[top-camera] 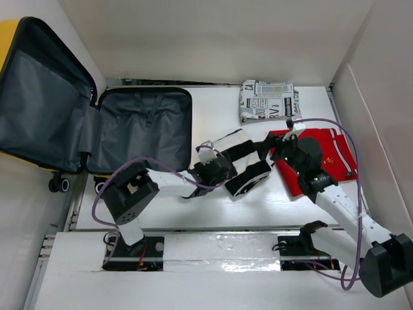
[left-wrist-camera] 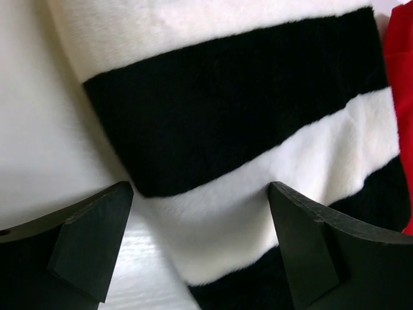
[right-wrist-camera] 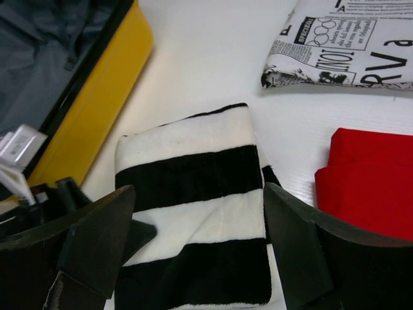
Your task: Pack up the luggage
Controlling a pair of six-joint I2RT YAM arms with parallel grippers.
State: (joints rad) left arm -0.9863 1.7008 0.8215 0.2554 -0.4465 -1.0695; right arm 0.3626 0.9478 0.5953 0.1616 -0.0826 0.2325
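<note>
The luggage [top-camera: 139,132] lies open at the left, its yellow shell [right-wrist-camera: 97,97] and dark grey lining showing, with the lid [top-camera: 42,110] leaning against the wall. A folded black-and-white striped garment [top-camera: 244,161] lies on the table right of it. My left gripper [top-camera: 222,171] is open at the garment's left edge, its fingers [left-wrist-camera: 97,239] either side of the striped cloth [left-wrist-camera: 245,129]. My right gripper [top-camera: 268,152] is open at the garment's right side, hovering over the striped cloth [right-wrist-camera: 193,206]. Neither holds anything.
A folded red garment [top-camera: 326,158] lies under the right arm and shows in the right wrist view [right-wrist-camera: 368,187]. A folded newspaper-print garment [top-camera: 268,100] lies at the back, also seen in the right wrist view [right-wrist-camera: 348,45]. White walls enclose the table.
</note>
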